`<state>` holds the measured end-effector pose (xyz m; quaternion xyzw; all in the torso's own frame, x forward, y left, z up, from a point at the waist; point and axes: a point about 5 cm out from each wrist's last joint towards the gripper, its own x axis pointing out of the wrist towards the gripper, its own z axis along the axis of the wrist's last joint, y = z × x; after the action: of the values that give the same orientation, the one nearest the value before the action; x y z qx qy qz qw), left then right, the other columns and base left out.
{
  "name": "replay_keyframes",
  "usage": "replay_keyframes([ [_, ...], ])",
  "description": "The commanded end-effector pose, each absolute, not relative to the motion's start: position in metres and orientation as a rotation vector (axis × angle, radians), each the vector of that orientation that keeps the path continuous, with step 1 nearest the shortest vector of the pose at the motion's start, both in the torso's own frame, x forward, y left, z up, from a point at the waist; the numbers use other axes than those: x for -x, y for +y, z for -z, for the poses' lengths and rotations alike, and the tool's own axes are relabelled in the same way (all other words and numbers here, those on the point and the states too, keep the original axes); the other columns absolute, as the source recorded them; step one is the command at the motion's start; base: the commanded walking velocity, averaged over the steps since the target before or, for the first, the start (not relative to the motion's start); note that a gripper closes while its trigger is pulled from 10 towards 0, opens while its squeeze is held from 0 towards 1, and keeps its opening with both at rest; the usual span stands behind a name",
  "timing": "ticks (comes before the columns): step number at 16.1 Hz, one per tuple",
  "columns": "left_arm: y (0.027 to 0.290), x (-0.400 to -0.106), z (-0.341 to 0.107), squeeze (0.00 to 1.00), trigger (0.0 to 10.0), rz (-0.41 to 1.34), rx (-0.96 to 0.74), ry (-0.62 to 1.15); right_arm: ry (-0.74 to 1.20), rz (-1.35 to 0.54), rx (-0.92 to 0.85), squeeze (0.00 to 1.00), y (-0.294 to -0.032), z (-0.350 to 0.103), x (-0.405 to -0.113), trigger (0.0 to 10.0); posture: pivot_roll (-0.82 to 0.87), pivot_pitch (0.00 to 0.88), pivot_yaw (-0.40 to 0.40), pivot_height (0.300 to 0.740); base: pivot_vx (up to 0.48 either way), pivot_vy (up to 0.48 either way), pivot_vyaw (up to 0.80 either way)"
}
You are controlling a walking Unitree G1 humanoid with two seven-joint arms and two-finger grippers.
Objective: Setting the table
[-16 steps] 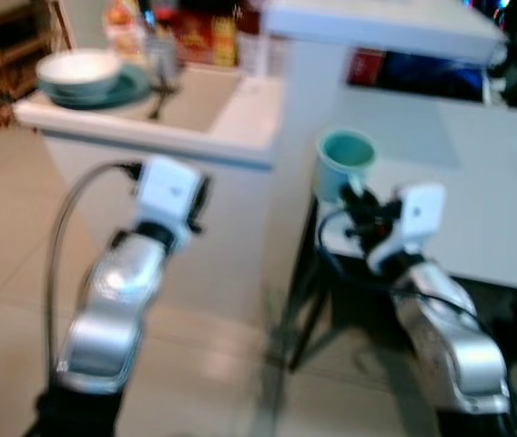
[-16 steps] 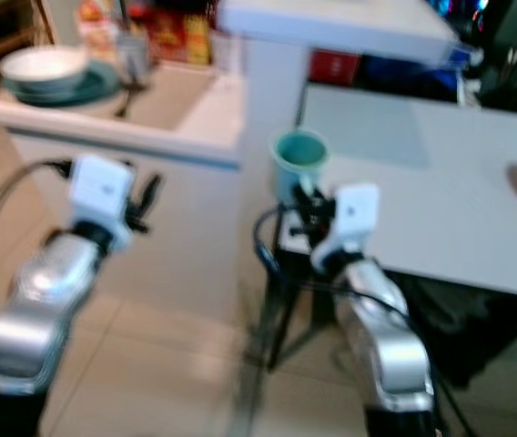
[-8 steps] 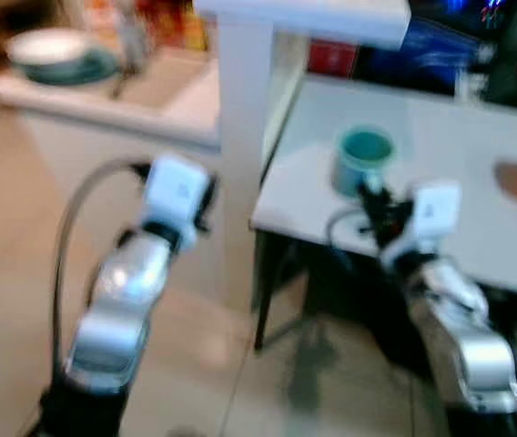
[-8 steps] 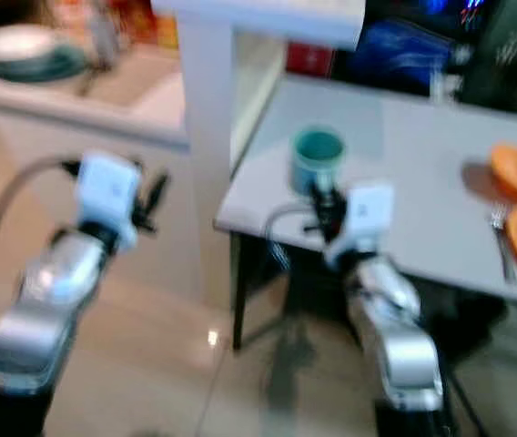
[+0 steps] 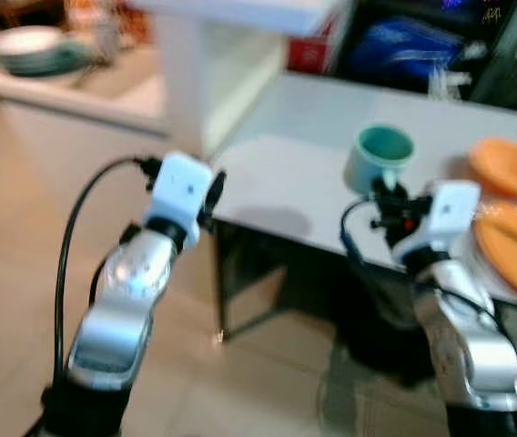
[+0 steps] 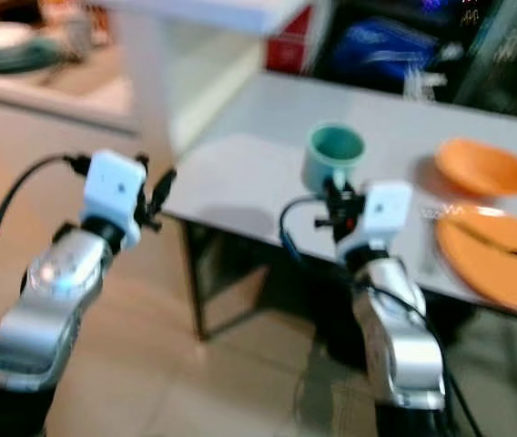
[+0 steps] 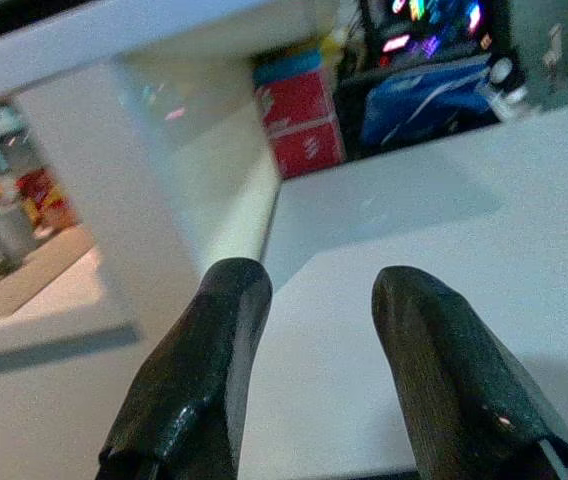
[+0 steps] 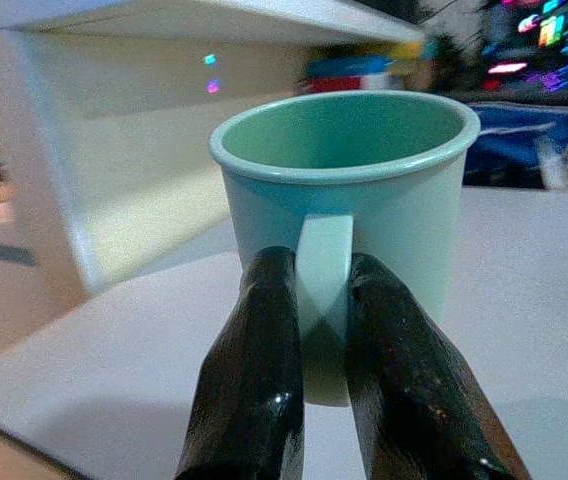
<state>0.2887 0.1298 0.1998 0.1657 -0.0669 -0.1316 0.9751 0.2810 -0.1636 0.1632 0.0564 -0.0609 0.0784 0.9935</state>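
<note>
- The right gripper (image 8: 314, 330) pinched the handle of the green mug (image 8: 349, 195), held over the white table (image 5: 286, 173).
- The left gripper (image 7: 309, 330) was empty, its fingers apart.

Mug (image 8: 342, 190): smooth, glazed-looking ceramic or enamel in pale teal, soft sheen at the rim. Right gripper (image 8: 326, 385): black fingers (image 8: 254, 380) with a rubbery, faintly glossy skin, highlights noted. Left gripper (image 7: 316, 330): fingers of the same finely textured black. Surface (image 7: 444, 260): matt, smooth white laminate. Arms (image 5: 126, 291): brushed silver metal, satin shine. Orange plates (image 6: 491, 250): smooth, plastic-looking. Floor (image 5: 22, 273): glossy tile, reflections seen.
</note>
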Motion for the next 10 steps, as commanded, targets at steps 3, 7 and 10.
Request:
replay_keyframes([
  [3,0.136,-0.29,-0.199,0.0,10.0,0.244,-0.347,-0.125,-0.186,-0.172,-0.065,0.0,-0.16,-0.18,-0.285,10.0,-0.03,0.0,-0.011,0.74,0.0,-0.48,0.0],
  [7,0.137,-0.292,-0.201,0.0,10.0,0.237,-0.348,-0.129,-0.195,-0.161,-0.036,0.0,-0.161,-0.183,-0.288,10.0,-0.03,0.0,-0.015,0.74,0.0,-0.48,0.6],
  [10,0.138,-0.292,-0.202,0.0,10.0,0.232,-0.35,-0.132,-0.198,-0.155,-0.032,0.0,-0.161,-0.183,-0.289,10.0,-0.03,0.0,-0.015,0.74,0.0,-0.48,0.8],
])
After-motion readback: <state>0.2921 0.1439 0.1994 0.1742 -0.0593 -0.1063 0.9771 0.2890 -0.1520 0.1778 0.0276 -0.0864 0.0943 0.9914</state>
